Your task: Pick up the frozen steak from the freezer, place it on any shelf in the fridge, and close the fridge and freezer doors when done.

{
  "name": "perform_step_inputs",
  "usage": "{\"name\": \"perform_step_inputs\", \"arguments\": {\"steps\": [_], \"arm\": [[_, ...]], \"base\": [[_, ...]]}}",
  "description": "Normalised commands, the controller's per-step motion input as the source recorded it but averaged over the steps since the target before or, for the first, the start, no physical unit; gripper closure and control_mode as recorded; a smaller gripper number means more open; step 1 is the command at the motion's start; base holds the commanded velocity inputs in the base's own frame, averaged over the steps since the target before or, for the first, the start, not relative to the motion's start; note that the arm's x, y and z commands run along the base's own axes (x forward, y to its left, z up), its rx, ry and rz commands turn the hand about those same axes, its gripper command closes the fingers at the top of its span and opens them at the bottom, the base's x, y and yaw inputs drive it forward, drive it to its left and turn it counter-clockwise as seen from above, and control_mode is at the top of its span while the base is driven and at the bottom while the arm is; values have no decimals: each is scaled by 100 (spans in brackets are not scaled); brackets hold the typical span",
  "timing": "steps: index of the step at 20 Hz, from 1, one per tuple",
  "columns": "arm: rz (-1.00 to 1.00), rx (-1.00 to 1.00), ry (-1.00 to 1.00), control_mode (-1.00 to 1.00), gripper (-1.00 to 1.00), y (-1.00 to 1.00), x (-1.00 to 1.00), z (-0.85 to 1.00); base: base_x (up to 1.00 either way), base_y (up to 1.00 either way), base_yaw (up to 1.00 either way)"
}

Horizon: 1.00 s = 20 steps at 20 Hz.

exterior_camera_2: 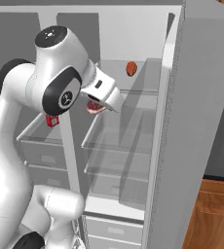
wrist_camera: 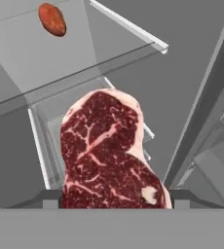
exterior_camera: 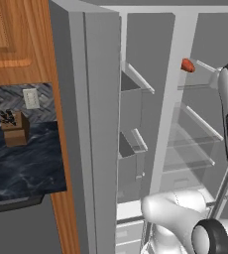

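Note:
The frozen steak [wrist_camera: 109, 155], a dark-red marbled slab with a pale pink edge, is held in my gripper [wrist_camera: 113, 199], which is shut on it. In the right base view the steak [exterior_camera_2: 95, 106] hangs under the gripper [exterior_camera_2: 97, 105] inside the fridge [exterior_camera_2: 133, 97], just above a clear glass shelf [exterior_camera_2: 126, 141]. The freezer [exterior_camera: 131, 109] with grey bins stands open to the left of the fridge [exterior_camera: 195, 124]. Both doors are swung wide: the freezer door [exterior_camera: 93, 124] at left and the fridge door [exterior_camera_2: 201, 97] at right.
An orange-red lump [wrist_camera: 52, 19] [exterior_camera_2: 131, 68] [exterior_camera: 187, 65] lies on the top glass shelf [wrist_camera: 84, 73], above and behind the steak. A knife block [exterior_camera: 14, 129] stands on the dark counter [exterior_camera: 22, 168] left of the freezer door. Pale drawers [exterior_camera_2: 109, 228] sit below the shelves.

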Motion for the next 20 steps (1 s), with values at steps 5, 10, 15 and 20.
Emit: {"name": "perform_step_inputs", "arguments": {"steps": [5,10,15,20], "arm": [[0,0,0,-100,100,-7,11,-5],[1,6,0,-100,100,-30,62,-9],[15,11,0,-100,100,-48,53,-4],[19,7,0,-100,100,-25,58,-15]], "base": [[0,0,0],[0,0,0],[0,0,0],[0,0,0]]}}
